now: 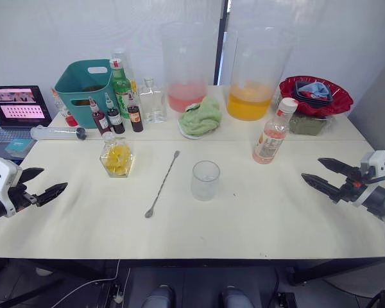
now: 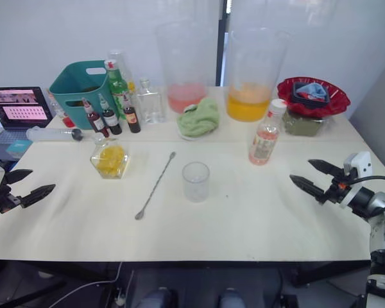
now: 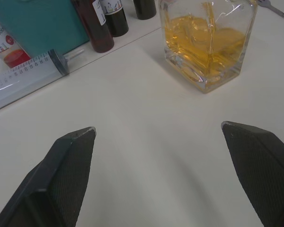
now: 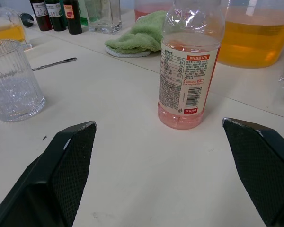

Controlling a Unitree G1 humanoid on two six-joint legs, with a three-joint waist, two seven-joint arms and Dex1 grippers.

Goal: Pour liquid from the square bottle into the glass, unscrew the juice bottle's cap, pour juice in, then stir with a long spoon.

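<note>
While both pincers are spread wide and empty, nothing is gripped. The left gripper (image 1: 50,181) is seen at the table's (image 1: 276,218) left edge, fingers pointed inward; the right gripper (image 1: 321,173) is seen at the right edge, likewise pointed inward. In both wrist views only the finger ends are shown, the rest being cut off.

Ahead of the left gripper, toward the table's middle left, the square bottle (image 1: 117,156) is stood upright, with yellow liquid (image 3: 203,42) inside; its neck and stopper are cut off in the left wrist view. Ahead of the right gripper the juice bottle (image 4: 189,66) is stood upright, cap on (image 1: 286,106), pink juice (image 4: 180,118) visible at its base; the label print cannot be read.

At the table's centre the glass (image 1: 205,180) is stood upright, something clear in its lower half. The long spoon (image 1: 162,183) is laid flat between square bottle and glass, touching neither.

Along the far edge, two large jugs (image 1: 250,70) are noted, their tops faint against the wall.
</note>
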